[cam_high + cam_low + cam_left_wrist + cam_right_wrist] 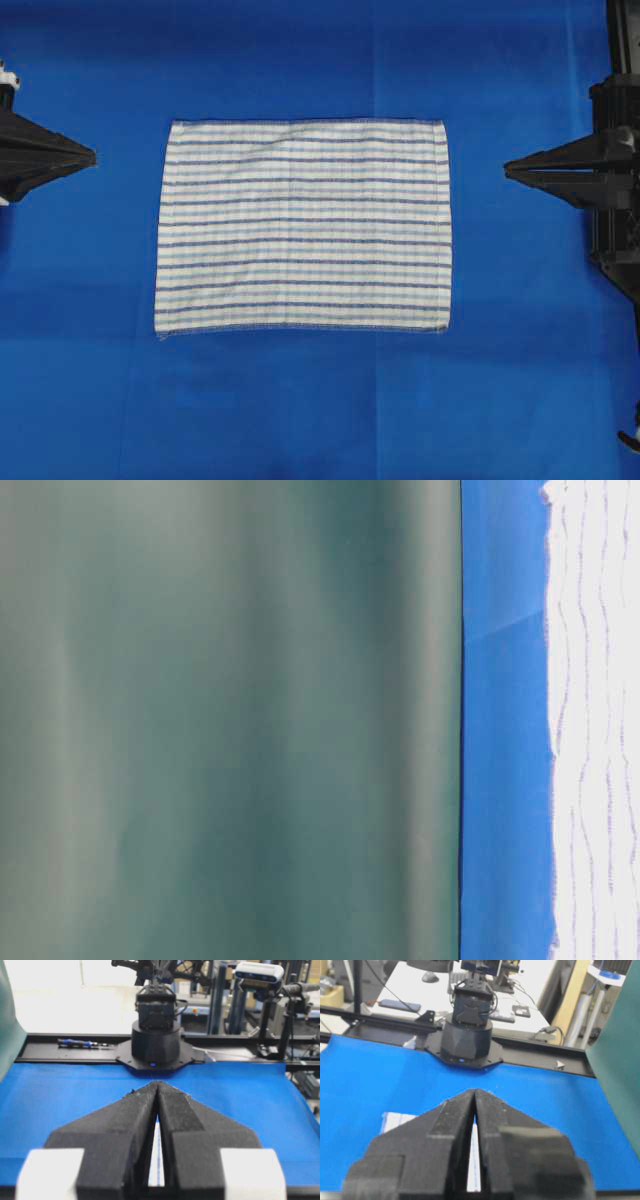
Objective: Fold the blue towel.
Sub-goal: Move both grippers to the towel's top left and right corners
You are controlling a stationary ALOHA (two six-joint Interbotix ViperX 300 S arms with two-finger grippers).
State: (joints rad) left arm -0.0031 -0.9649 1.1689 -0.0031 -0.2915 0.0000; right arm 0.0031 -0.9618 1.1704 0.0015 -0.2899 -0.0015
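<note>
Striped blue towel (303,226) lies spread flat and unfolded on the solid-blue table covering (300,420), its stitched hems running along the top and bottom edges in the overhead view and its thin dark-blue and pale-blue stripes running side to side. The upper hem shows a slight ripple near the middle; the rest of the cloth lies smooth. The left gripper (92,155) sits off the towel's left edge, apart from it, its black foam jaws pinched together to a point with nothing between them. The right gripper (508,168) sits off the towel's right edge, also apart from it, jaws likewise pressed together and empty. Both tips point inward toward the towel. Seen from the left wrist camera, the opposite arm's round black base (155,1045) stands at the far edge of the covering. In the table-level view a dull green sheet (230,720) fills most of the picture beside the towel's edge.
</note>
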